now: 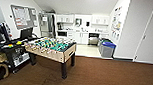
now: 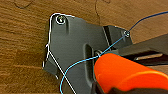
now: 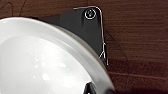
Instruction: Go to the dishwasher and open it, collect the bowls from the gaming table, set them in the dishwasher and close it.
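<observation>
An orange bowl (image 2: 125, 72) hangs over the brown floor in the left wrist view, my left gripper (image 2: 99, 86) shut on its rim. A white bowl (image 3: 42, 60) looms large in the right wrist view, also above the floor, with my right gripper (image 3: 88, 88) shut on its edge. The gaming table (image 1: 52, 45) stands left of centre in the head view, a short way ahead. The dishwasher (image 1: 93, 38) is in the far kitchen row, its steel door lowered below a dark opening.
A black cart with a monitor (image 1: 12, 50) stands at the left, close to the table. Grey bins with blue and green lids (image 1: 106, 48) sit beside the right wall near the kitchen floor. Brown carpet (image 1: 103, 74) stretches open ahead to the right.
</observation>
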Available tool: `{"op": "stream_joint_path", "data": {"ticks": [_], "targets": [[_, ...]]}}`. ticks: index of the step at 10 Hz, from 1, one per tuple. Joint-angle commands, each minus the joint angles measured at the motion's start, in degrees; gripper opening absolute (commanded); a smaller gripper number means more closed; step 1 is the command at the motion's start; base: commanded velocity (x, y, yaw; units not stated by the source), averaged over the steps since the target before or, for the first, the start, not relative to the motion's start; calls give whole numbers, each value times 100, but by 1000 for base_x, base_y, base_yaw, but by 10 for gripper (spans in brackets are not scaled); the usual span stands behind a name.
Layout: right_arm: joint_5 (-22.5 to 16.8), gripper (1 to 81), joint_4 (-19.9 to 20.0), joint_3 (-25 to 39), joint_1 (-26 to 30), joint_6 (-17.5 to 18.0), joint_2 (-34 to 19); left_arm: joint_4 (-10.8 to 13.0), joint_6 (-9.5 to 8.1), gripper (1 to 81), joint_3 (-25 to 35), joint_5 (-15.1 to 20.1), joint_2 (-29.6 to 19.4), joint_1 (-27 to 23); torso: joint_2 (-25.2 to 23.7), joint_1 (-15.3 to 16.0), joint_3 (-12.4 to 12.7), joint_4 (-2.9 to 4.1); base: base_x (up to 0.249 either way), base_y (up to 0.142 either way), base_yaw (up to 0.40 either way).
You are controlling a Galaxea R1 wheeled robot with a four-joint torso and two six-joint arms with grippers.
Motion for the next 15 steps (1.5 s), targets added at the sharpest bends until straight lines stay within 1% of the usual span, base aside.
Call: {"op": "stream_joint_path", "data": {"ticks": [1,6,15], "targets": [[-194,10,1,-26,240,15,-135,102,18,10,27,168,-135,-122,0,-2,0,0,123,-95,0],[-194,10,1,-26,258,15,-127,93,10,10,27,168,-135,-122,5,4,0,0,123,-92,0],[-194,10,-26,9,250,15,-100,93,18,10,27,168,-126,-122,2,-2,0,0,112,0,0]]}}
